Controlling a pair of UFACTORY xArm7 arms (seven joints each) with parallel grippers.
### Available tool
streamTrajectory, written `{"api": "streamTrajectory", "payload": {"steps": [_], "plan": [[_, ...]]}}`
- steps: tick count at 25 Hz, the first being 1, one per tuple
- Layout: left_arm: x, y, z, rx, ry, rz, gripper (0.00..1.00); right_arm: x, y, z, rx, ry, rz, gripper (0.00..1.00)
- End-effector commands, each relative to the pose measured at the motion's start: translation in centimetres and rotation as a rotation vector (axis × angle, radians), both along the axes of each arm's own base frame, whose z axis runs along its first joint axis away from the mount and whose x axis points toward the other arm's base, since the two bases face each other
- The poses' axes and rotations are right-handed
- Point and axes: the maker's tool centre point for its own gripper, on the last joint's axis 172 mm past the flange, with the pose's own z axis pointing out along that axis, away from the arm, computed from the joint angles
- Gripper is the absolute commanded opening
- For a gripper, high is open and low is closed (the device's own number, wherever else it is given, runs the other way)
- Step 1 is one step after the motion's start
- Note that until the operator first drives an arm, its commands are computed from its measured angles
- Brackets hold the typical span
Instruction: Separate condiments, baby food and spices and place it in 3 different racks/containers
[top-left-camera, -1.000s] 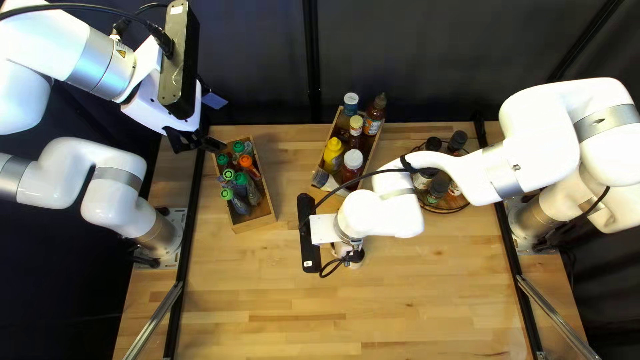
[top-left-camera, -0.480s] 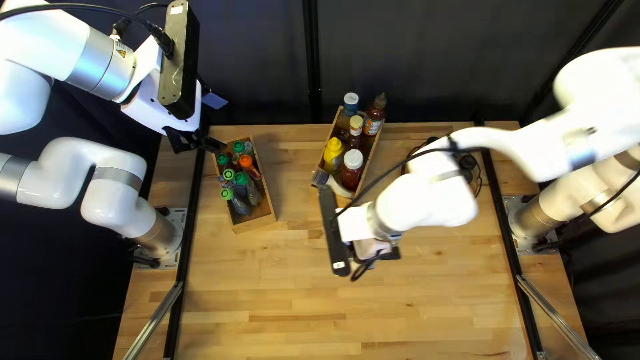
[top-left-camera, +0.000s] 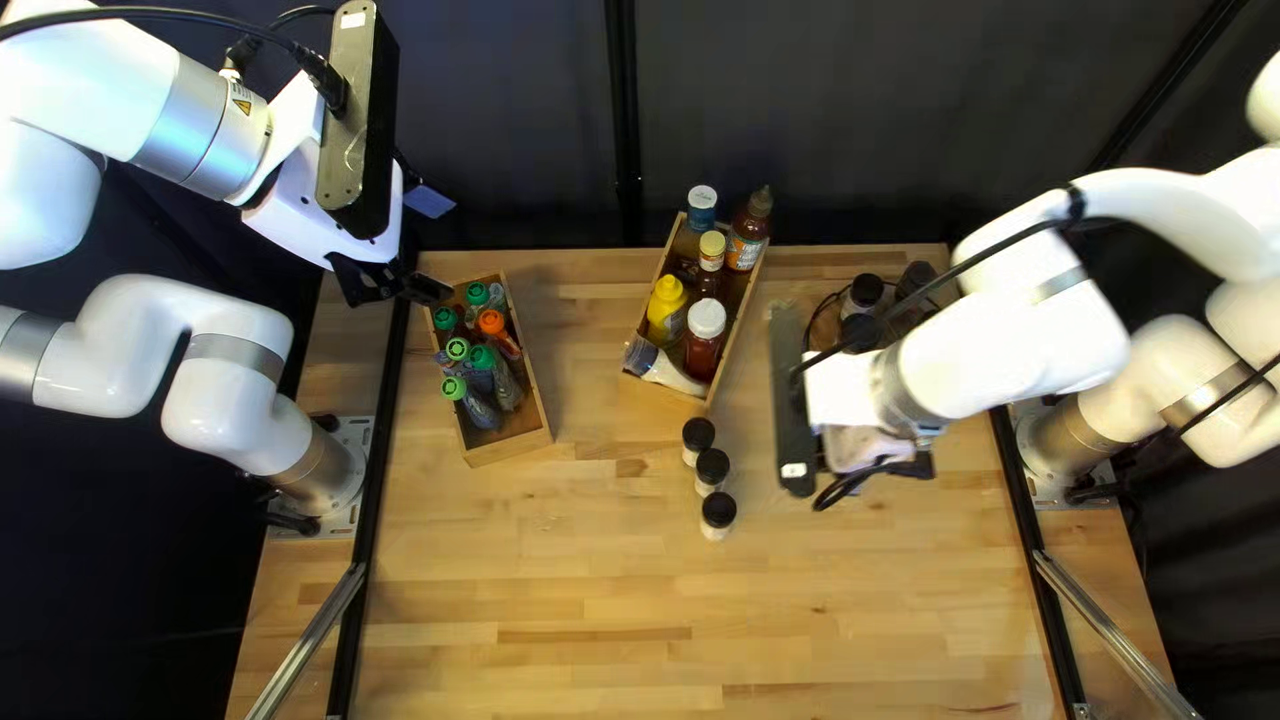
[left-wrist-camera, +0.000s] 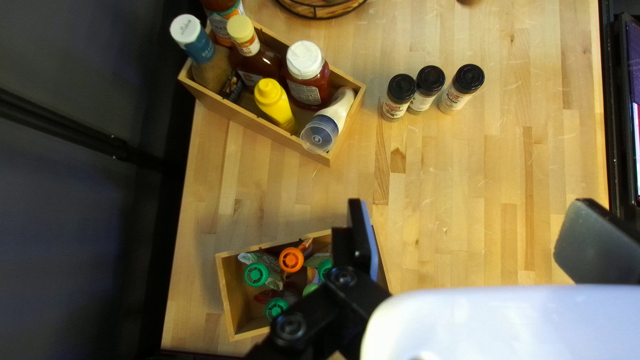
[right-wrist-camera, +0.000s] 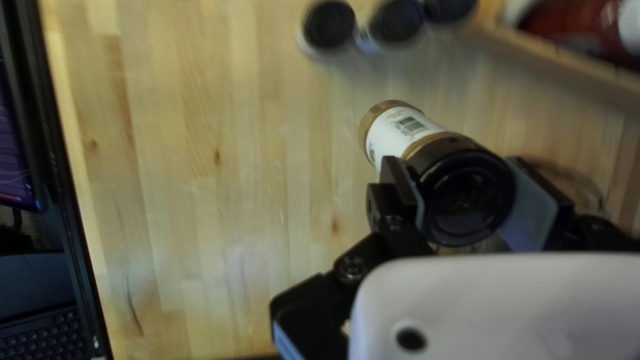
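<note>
Right wrist view: see spice bottle clamped in right gripper. Just swung over beside round rack, uncovering three spice jars; probably near placing with spices. Note left gripper, fingers apart, uninvolved.

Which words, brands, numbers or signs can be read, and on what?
No words or numbers I can quote.
Three spice jars: too small.
Jar in the right gripper: barcode; print too small.
Red sauce bottle: too small.
Left arm: yellow warning sign, wordless.
</note>
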Motion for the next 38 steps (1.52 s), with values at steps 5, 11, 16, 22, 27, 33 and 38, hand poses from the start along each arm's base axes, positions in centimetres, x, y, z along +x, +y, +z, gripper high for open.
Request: {"api": "streamTrajectory", "payload": {"steps": [5,11,16,22,27,33,38], "plan": [[0.0,0.0,0.0,0.000,0.000,0.000,1.00,-8.6,-5.0,-3.7,-0.036,0.074,-0.230,0.00],[0.0,0.0,0.0,0.000,0.000,0.000,1.00,-12.7,-7.6,-5.6,-0.050,0.101,-0.348,0.00],[0.0,0.0,0.0,0.000,0.000,0.000,1.00,-15.0,-9.2,-6.8,-0.049,0.115,-0.421,0.00],[0.0,0.0,0.0,0.000,0.000,0.000,1.00,-17.3,-10.9,-7.7,-0.073,0.130,-0.508,0.00],[0.0,0.0,0.0,0.000,0.000,0.000,1.00,-18.1,-12.0,-8.2,-0.105,0.127,-0.558,0.00],[0.0,0.0,0.0,0.000,0.000,0.000,1.00,-18.2,-13.0,-8.9,-0.123,0.117,-0.581,0.00],[0.0,0.0,0.0,0.000,0.000,0.000,1.00,-17.9,-13.2,-9.2,-0.115,0.095,-0.568,0.00]]}}
